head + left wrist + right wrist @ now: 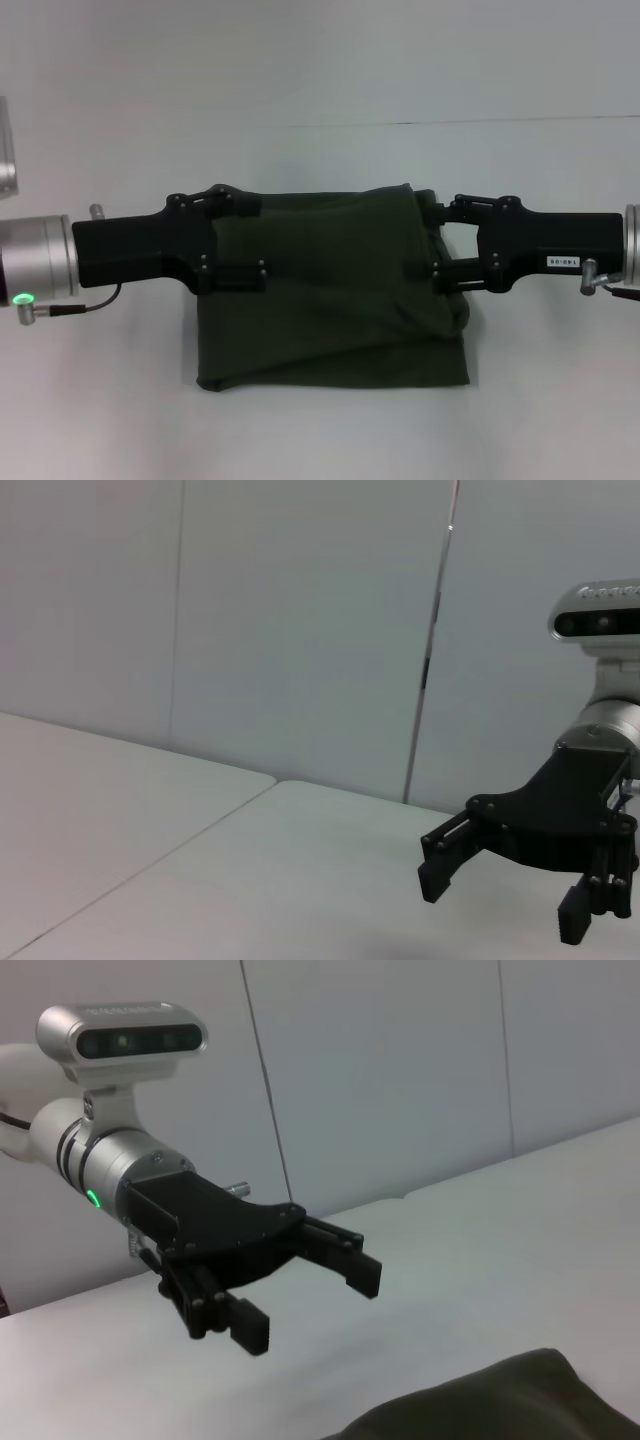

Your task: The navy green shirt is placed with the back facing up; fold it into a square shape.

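The navy green shirt (pixel 330 300) lies on the white table as a folded, roughly rectangular dark olive bundle with its plain side up; a corner of it shows in the right wrist view (pixel 500 1405). My left gripper (pixel 255 237) hangs over the shirt's left edge and is open, as it also appears in the right wrist view (pixel 315 1300). Over the shirt's right edge is my right gripper (pixel 438 242), open too and seen from the left wrist view (pixel 500 895). Neither holds any cloth between its fingers.
The white table (pixel 320 430) extends all round the shirt, with a seam (pixel 450 122) running across behind it. A pale wall (pixel 300 630) stands beyond the table. The robot's head camera (pixel 120 1040) faces the work.
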